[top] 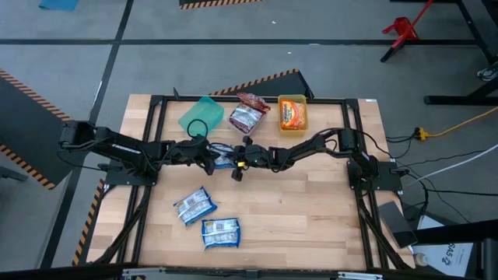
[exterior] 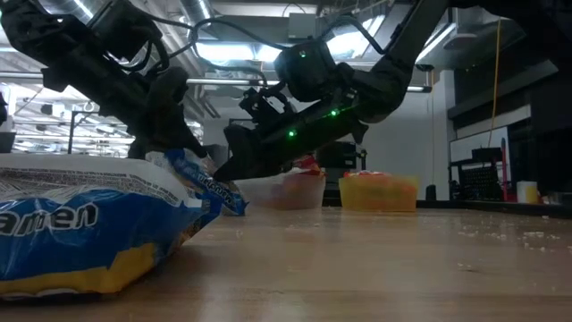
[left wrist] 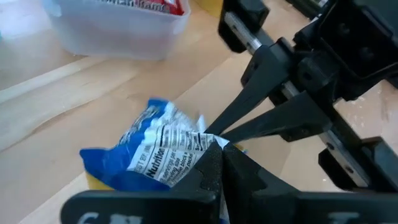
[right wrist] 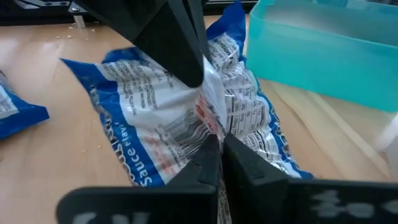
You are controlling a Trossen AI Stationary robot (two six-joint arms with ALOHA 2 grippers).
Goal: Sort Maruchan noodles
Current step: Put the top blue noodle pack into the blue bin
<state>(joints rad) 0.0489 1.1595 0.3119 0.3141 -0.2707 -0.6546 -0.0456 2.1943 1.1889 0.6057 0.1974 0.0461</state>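
Note:
A blue Maruchan packet (top: 223, 155) with a white printed back sits at the table's middle between both grippers. My left gripper (top: 212, 158) reaches in from the left and my right gripper (top: 236, 162) from the right; both are shut on this packet. Two more blue packets (top: 194, 206) (top: 221, 232) lie flat near the front edge. Along the far edge stand a green bin (top: 202, 115), a clear bin (top: 249, 117) holding red packets, and a yellow bin (top: 292, 113) holding an orange packet. My left gripper (left wrist: 219, 155) pinches a crumpled white edge of the blue packet (left wrist: 200, 144) between its two fingers, coming in low from the table's left. The packet's blue end (left wrist: 109, 163) spreads out beyond the fingers toward the wood. My right gripper (right wrist: 221, 146) pinches the packet's printed back (right wrist: 208, 121) between its two fingers, slanting down from the table's right. Its fingertips meet my left gripper's fingertips (right wrist: 198, 78) on the same bunched part. In the low view the packet (exterior: 210, 183) tilts; whether it is clear of the table I cannot tell.
The green bin (right wrist: 317, 53) stands just behind the held packet, the clear bin (left wrist: 118, 28) beside it. A black frame runs round the table (top: 311, 218). One blue packet (exterior: 80, 233) lies close to the low camera. Bare wood spreads right of the front packets.

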